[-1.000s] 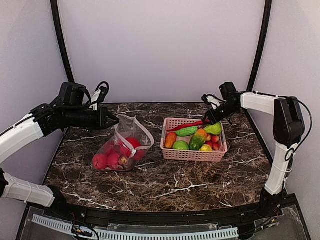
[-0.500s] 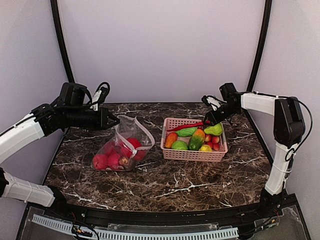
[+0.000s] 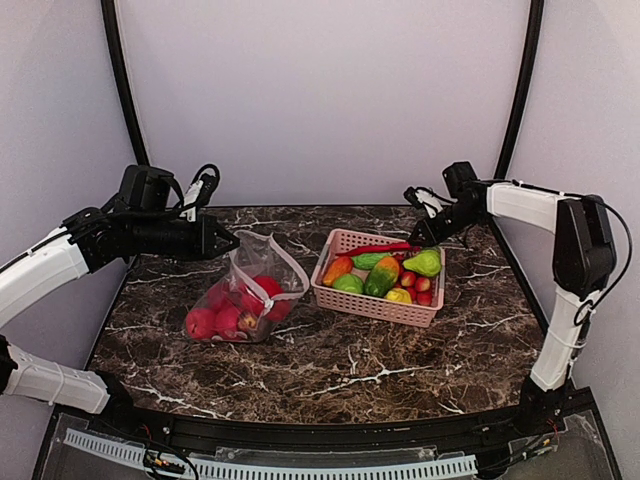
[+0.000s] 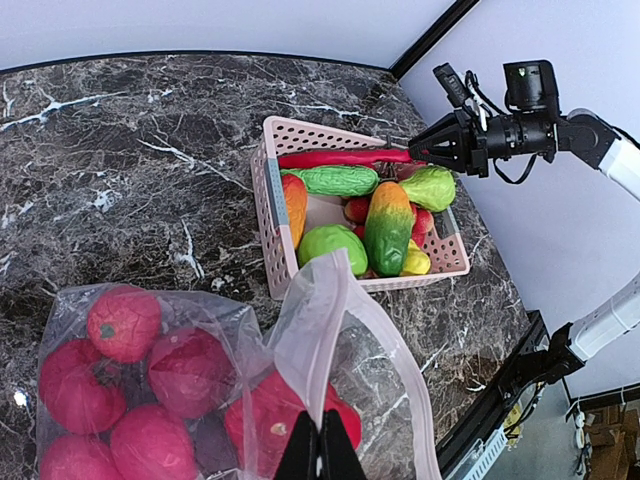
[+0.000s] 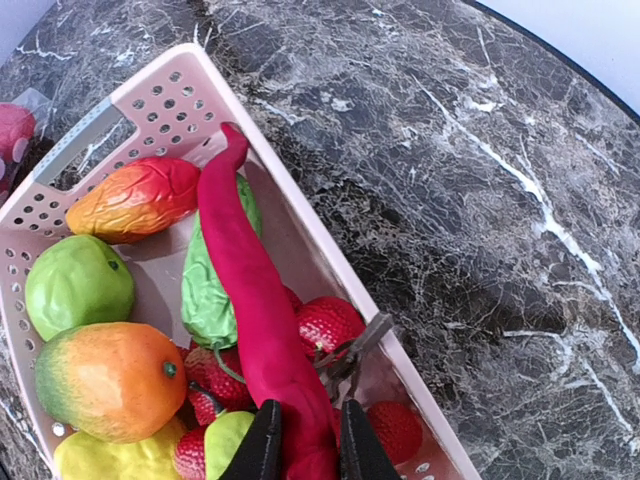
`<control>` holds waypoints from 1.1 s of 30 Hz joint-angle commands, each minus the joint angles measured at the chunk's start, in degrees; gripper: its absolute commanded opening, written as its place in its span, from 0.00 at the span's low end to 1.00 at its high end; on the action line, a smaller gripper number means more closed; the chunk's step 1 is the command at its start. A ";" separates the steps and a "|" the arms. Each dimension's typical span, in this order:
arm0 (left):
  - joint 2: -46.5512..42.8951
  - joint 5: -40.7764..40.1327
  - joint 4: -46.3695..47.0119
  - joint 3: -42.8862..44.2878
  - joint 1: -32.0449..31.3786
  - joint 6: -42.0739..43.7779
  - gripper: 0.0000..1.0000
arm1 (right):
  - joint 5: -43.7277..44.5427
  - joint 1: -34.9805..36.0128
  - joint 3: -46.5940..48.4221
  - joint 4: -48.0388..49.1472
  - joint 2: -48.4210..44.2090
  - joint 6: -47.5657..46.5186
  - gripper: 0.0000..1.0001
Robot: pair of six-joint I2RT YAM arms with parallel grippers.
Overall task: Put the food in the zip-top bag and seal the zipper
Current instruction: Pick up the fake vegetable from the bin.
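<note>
The zip-top bag (image 3: 262, 262) lies at the table's left, with several red fruits (image 3: 222, 318) inside. My left gripper (image 3: 230, 241) is shut on the bag's mouth edge at the pale pink zipper (image 4: 392, 335) and holds the mouth up and open. In the left wrist view the gripper (image 4: 320, 452) pinches that edge above the red fruits (image 4: 125, 322). My right gripper (image 3: 414, 241) is shut on the end of a long red pepper (image 5: 250, 300), which lies across the pink basket (image 3: 372, 304). Small red strawberries (image 5: 330, 325) sit beside the pepper in the basket.
The basket (image 5: 150, 85) also holds an orange-red mango (image 5: 110, 380), green fruits (image 5: 75, 285), a green cucumber (image 4: 335, 180) and a yellow piece (image 3: 398, 296). It stands right of the bag. Black frame posts rise at the back corners.
The basket has slid and turned toward the bag, its near left corner now closer to it. The right gripper stays on the pepper. The left arm has not moved.
</note>
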 commanded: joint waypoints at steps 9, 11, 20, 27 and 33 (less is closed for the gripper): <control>-3.04 0.13 -1.67 0.16 0.66 0.63 0.01 | -1.56 0.23 -1.36 0.05 -9.04 4.23 0.12; -3.17 0.23 -1.71 0.17 0.66 0.59 0.01 | 1.09 0.67 -0.99 -0.53 -10.87 5.06 0.13; -1.78 1.07 -0.59 1.15 0.81 0.89 0.01 | 6.45 5.49 -1.37 -3.51 -21.19 8.44 0.14; 0.80 0.44 0.52 2.66 0.93 1.05 0.01 | 3.18 14.00 -2.49 -3.90 -28.42 13.77 0.15; 2.75 1.37 1.81 3.15 0.90 0.79 0.01 | -4.21 21.33 -4.28 -3.92 -33.51 18.00 0.16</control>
